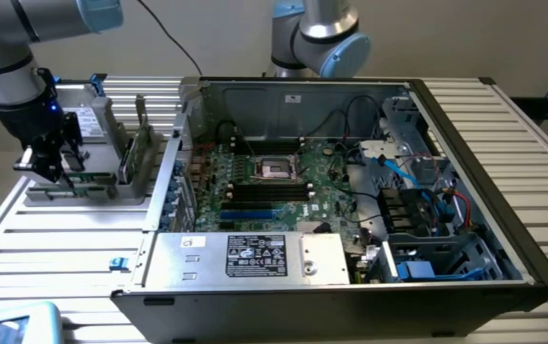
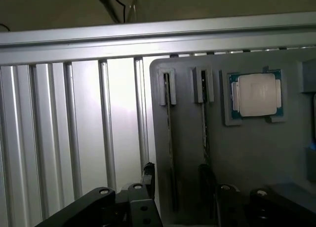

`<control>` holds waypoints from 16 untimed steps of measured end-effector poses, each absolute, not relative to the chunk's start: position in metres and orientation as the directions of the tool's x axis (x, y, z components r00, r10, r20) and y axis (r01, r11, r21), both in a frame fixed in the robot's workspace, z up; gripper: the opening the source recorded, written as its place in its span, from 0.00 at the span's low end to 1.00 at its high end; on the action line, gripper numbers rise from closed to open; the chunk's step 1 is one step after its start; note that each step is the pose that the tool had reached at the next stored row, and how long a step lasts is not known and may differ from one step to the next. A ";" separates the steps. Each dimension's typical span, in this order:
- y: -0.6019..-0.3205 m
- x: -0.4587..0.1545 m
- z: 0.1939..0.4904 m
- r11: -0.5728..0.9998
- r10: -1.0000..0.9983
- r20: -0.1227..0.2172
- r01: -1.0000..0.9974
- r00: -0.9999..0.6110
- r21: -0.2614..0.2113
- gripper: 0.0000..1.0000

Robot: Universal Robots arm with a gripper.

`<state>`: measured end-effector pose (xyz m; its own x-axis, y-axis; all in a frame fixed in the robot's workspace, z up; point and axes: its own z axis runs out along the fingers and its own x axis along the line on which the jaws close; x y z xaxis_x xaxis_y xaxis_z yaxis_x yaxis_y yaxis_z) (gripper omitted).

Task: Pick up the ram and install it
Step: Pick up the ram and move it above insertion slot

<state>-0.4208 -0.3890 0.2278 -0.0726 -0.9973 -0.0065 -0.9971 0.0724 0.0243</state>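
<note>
The gripper (image 2: 176,180) hangs with fingers spread apart, holding nothing. Beneath their gap, the ram (image 2: 171,138) stands on edge in a grey holder (image 2: 247,153). Beyond lie the slatted table (image 1: 54,236) and an open computer case (image 1: 265,107).

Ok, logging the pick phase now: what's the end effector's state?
End effector: open, straddling a ram stick that stands in the grey holder; nothing held.

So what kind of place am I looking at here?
Probably a robotics lab bench for computer assembly: a robot arm stands over a slatted aluminium table, an open computer case shows its motherboard, and a grey fixture tray holds a processor chip.
</note>
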 end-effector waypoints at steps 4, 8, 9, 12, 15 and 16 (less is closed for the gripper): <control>-0.389 -0.421 0.220 0.072 -0.997 -0.006 -0.997 -0.072 0.024 0.49; -0.389 -0.421 0.213 0.072 -0.997 -0.006 -0.997 -0.072 0.024 0.49; -0.389 -0.421 0.211 0.072 -0.997 -0.006 -0.997 -0.072 0.024 0.49; -0.389 -0.421 0.209 0.072 -0.997 -0.005 -0.997 -0.072 0.024 0.49; -0.389 -0.422 0.207 0.072 -0.997 -0.003 -0.997 -0.073 0.024 0.49; -0.389 -0.423 0.205 0.072 -0.997 -0.002 -0.997 -0.072 0.024 0.49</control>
